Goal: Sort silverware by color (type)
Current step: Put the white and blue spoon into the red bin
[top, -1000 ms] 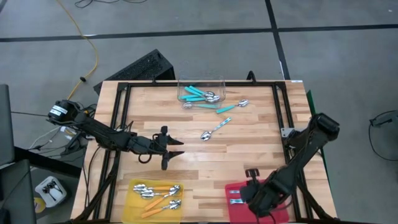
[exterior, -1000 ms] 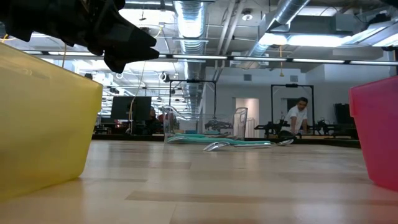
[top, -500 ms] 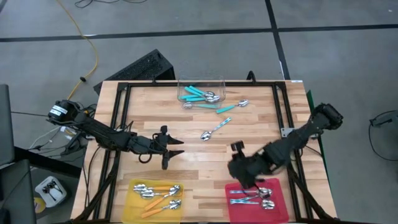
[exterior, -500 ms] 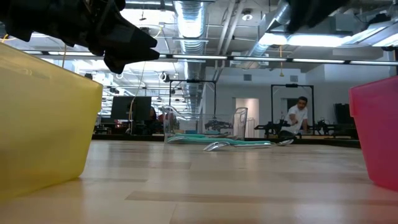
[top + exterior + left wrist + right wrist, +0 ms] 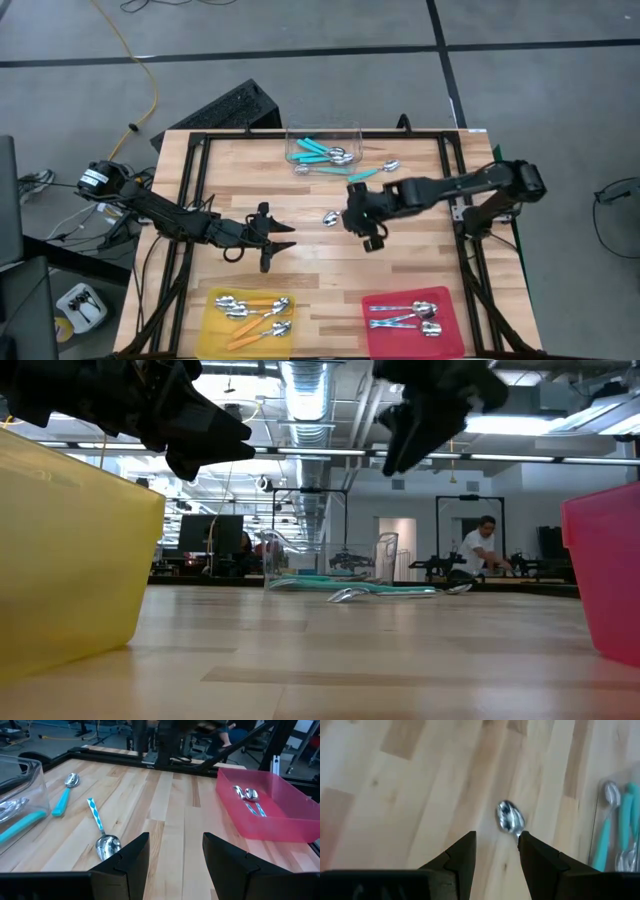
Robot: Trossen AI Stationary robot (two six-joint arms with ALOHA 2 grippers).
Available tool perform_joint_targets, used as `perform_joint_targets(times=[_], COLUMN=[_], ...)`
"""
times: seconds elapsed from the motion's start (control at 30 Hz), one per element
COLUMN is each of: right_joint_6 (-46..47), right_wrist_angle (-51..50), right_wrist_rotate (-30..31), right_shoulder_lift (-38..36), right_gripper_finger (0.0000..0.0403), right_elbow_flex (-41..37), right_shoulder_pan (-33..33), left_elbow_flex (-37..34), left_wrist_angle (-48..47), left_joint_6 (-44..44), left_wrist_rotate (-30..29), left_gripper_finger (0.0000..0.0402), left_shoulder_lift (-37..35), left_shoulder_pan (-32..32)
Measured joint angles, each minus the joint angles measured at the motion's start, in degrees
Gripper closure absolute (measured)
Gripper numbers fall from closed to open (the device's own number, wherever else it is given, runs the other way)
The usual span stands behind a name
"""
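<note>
A spoon with a teal-striped handle [image 5: 100, 831] lies flat on the wood near the table's middle; its bowl [image 5: 330, 216] shows beside my right gripper [image 5: 350, 215]. That gripper hangs open above it, slanting down, with the bowl [image 5: 510, 817] just ahead of its fingers [image 5: 465, 855]. My left gripper [image 5: 275, 240] stands open and empty left of the middle, pointing at the spoon. A teal-handled spoon [image 5: 375, 172] lies farther back. The clear tub [image 5: 322, 148] holds more teal spoons.
A yellow tray [image 5: 212, 322] with orange-handled spoons stands at the near left. A red tray [image 5: 372, 335] with silver spoons stands at the near right. A black frame [image 5: 190, 200] runs along the table's edges. Bare wood lies between the trays and the middle.
My right gripper has swung from above the red tray at the near right toward the table's middle and far side, rolling as it went. It now hangs over the striped spoon, and the silver spoons in the red tray are uncovered.
</note>
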Motion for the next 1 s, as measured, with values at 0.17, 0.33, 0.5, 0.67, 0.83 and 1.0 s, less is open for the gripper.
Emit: perform_joint_targets(times=[0.17, 0.33, 0.5, 0.67, 0.83, 1.0], right_joint_6=[-3.3, -4.3, -4.8, -4.9, -4.9, -4.9], right_wrist_angle=[2.4, 6.1, 10.3, 12.4, 13.6, 13.6], right_wrist_rotate=[-2.4, -5.0, -5.2, -5.2, -5.2, -5.2], right_shoulder_lift=[0.0, 0.0, 0.0, -0.1, 0.0, 0.0], right_gripper_finger=[0.0234, 0.0234, 0.0234, 0.0234, 0.0234, 0.0234], right_elbow_flex=[-4.8, -8.6, -11.4, -11.3, -11.3, -11.3], right_shoulder_pan=[-5.4, -9.4, -11.3, -12.3, -12.3, -12.3], left_elbow_flex=[0.0, 0.0, 0.0, 0.0, 0.0, 0.0], left_wrist_angle=[0.0, 0.0, 0.0, 0.0, -0.2, -0.9], left_joint_6=[0.0, 0.0, 0.0, 0.0, 0.0, 0.0], left_wrist_rotate=[0.0, 0.0, 0.0, 0.0, 0.0, 0.0], left_gripper_finger=[0.0235, 0.0235, 0.0235, 0.0235, 0.0235, 0.0235], left_shoulder_lift=[0.0, 0.0, 0.0, 0.0, 0.0, 0.0], left_shoulder_pan=[0.0, 0.0, 0.0, 0.0, 0.0, 0.0])
